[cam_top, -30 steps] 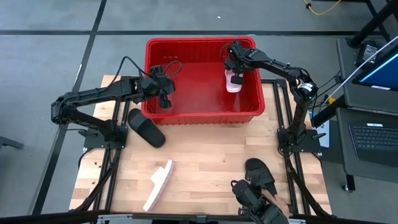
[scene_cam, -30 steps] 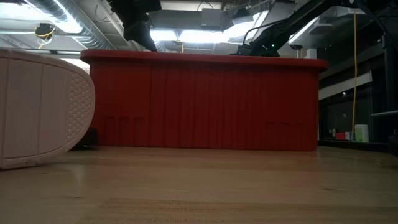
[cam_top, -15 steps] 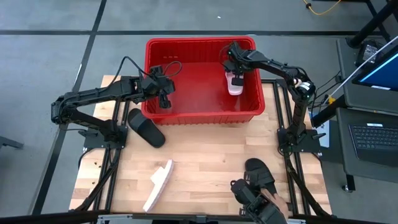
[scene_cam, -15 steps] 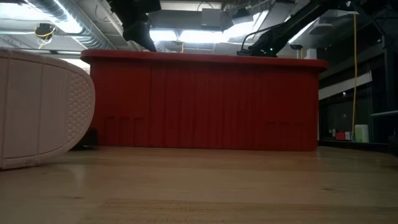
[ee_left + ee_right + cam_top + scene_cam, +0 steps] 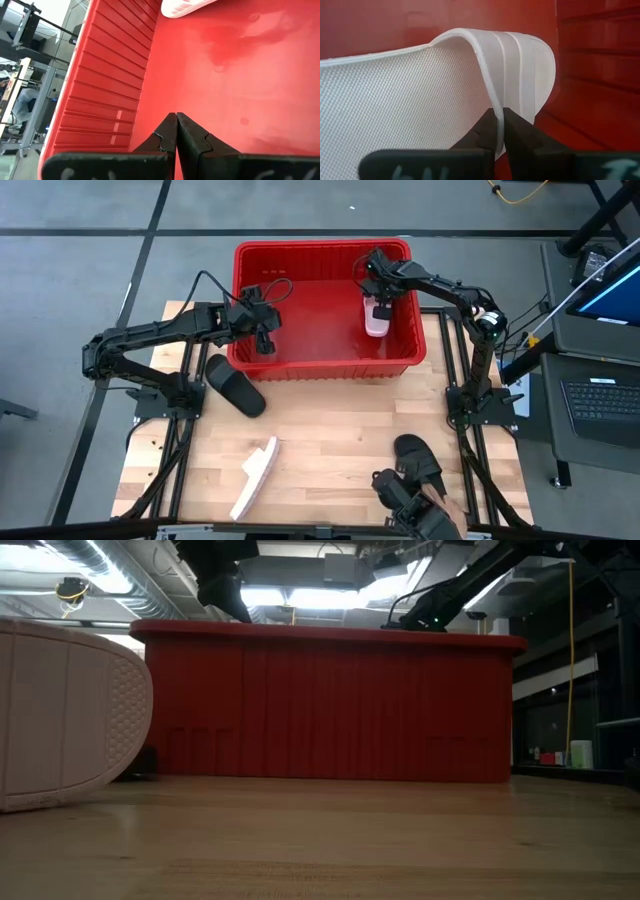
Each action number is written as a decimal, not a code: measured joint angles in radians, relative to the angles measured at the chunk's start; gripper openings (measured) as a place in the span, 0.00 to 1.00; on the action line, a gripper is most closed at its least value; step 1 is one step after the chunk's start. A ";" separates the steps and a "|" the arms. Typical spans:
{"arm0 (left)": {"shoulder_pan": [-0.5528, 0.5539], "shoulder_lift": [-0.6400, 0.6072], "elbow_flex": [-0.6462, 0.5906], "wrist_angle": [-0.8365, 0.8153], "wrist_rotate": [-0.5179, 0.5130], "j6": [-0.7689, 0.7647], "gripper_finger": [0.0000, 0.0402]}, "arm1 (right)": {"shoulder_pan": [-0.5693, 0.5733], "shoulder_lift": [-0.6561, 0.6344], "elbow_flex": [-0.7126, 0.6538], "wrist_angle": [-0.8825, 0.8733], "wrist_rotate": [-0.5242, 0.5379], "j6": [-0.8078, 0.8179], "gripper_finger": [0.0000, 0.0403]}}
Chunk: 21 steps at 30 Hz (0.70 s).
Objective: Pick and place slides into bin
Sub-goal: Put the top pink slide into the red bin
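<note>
The red bin [image 5: 322, 365] stands at the table's far middle. My right gripper [image 5: 375, 298] is inside its right part, shut on a pale pink slide [image 5: 376, 322], which also shows in the right wrist view [image 5: 420, 85]. My left gripper [image 5: 263, 338] is shut and empty, high over the bin's left part [image 5: 176, 122]. A black slide [image 5: 235, 386] lies on the table by the bin's near left corner. A second pink slide [image 5: 255, 476] lies on its side near the table's front, and looms large in the low view [image 5: 65, 715]. Another black slide [image 5: 420, 458] lies at the near right. My right gripper pinches the pink slide's wide ribbed strap at its edge [image 5: 492, 102], one finger under the strap by the footbed and one on its outer face. The fingers come from above, pointing down. The slide hangs below them inside the bin; whether its low end touches the floor I cannot tell.
A dark object [image 5: 410, 505] lies at the table's near right edge, beside the black slide. The bin's walls [image 5: 330, 705] stand tall around my right gripper. Bare wood shows between the bin and the table's front edge. A laptop stand is off the table's right side.
My right gripper has shifted slightly inside the bin with the pink slide, whose free end now reaches a little farther toward the bin's near wall. My left gripper has kept still.
</note>
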 joint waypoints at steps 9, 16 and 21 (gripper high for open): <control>0.000 0.000 0.000 0.000 0.000 0.000 0.00 | 0.000 0.000 0.000 -0.002 0.000 -0.019 0.09; 0.000 0.000 0.000 0.000 0.000 0.000 0.01 | 0.001 0.000 0.000 -0.008 0.000 -0.019 0.11; 0.000 0.000 0.000 -0.001 0.000 0.000 0.01 | 0.006 0.000 0.000 -0.015 0.000 -0.019 0.24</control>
